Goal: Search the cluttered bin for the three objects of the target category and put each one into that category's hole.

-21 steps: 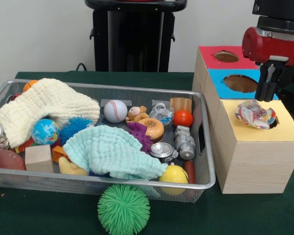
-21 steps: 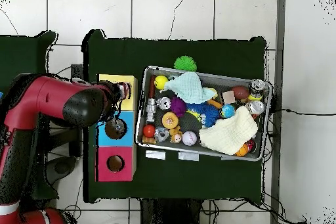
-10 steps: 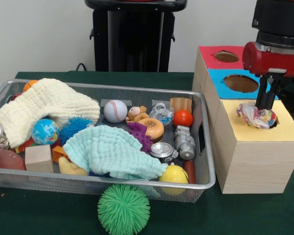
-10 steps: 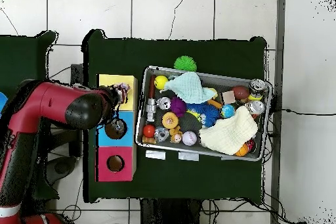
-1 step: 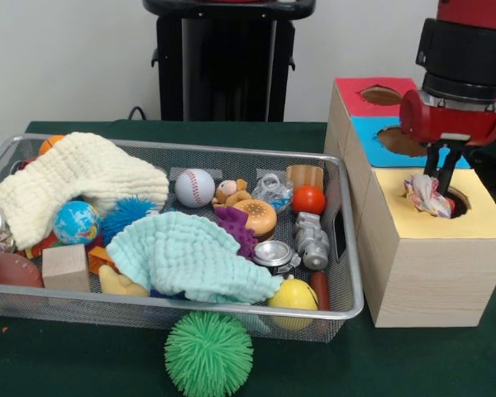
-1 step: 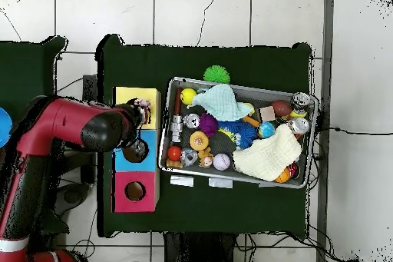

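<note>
The crumpled cloth wad (image 5: 427, 195) is lodged at the mouth of the hole in the yellow box (image 5: 430, 248), part sunk, part bulging over the rim on the side toward the mesh bin (image 5: 344, 273). The main risk, as judged from this, is that the wad is not pushed fully through: soft, springy fabric can bridge the opening and be left sitting on the yellow top, or be dragged back out if a fold is snagged on a finger when the claw (image 5: 437, 168) is raised. A sideways nudge could also roll it off the box onto the table (image 5: 66, 364), between box and bin.

The claw is seen just behind the wad, its two dark fingers (image 5: 447, 172) pointing down and set only a narrow gap apart. Their tips reach the far side of the wad and appear to be touching or pressing it; whether cloth is pinched between them cannot be told from the front view. In the overhead view the claw is mostly hidden under the red arm (image 6: 73, 121), so nothing is added there.

Inside the bin, further soft items are waiting: a cream cloth (image 5: 74, 178) and a pale green cloth (image 5: 190, 256).
</note>
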Tool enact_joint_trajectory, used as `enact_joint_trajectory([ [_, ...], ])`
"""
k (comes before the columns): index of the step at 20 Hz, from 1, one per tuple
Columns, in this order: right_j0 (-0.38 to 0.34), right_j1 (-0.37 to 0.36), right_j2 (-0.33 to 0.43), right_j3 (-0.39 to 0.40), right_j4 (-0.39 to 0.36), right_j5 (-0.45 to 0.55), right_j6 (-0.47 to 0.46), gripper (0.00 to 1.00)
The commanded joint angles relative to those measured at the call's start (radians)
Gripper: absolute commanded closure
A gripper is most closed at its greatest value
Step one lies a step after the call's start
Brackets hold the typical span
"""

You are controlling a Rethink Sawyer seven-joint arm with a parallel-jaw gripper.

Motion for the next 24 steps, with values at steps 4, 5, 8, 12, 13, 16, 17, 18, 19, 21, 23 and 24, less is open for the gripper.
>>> enact_joint_trajectory([
  [4, -0.018, 0.044, 0.137, -0.113, 0.054, 0.193, 0.343, 1.0],
  [5, -0.016, 0.038, 0.154, -0.122, 0.056, 0.205, 0.341, 1.0],
  [8, -0.01, 0.019, 0.201, -0.158, 0.066, 0.236, 0.331, 1.0],
  [12, 0.0, -0.04, 0.35, -0.216, 0.072, 0.179, 0.329, 1.0],
  [13, 0.003, -0.041, 0.35, -0.208, 0.067, 0.184, 0.332, 1.0],
  [16, 0.004, -0.033, 0.283, -0.165, 0.046, 0.154, 0.342, 1.0],
  [17, 0.004, -0.032, 0.261, -0.148, 0.039, 0.14, 0.347, 1.0],
  [18, -0.006, -0.02, 0.189, -0.115, 0.033, 0.098, 0.355, 1.0],
  [19, -0.008, -0.016, 0.158, -0.09, 0.026, 0.077, 0.359, 1.0],
  [21, -0.026, -0.003, 0.058, -0.043, 0.019, 0.023, 0.367, 1.0],
  [23, -0.048, 0.005, -0.032, -0.018, 0.018, -0.02, 0.367, 1.0],
  [24, -0.055, -0.001, -0.047, -0.016, 0.019, -0.043, 0.368, 1.0],
])
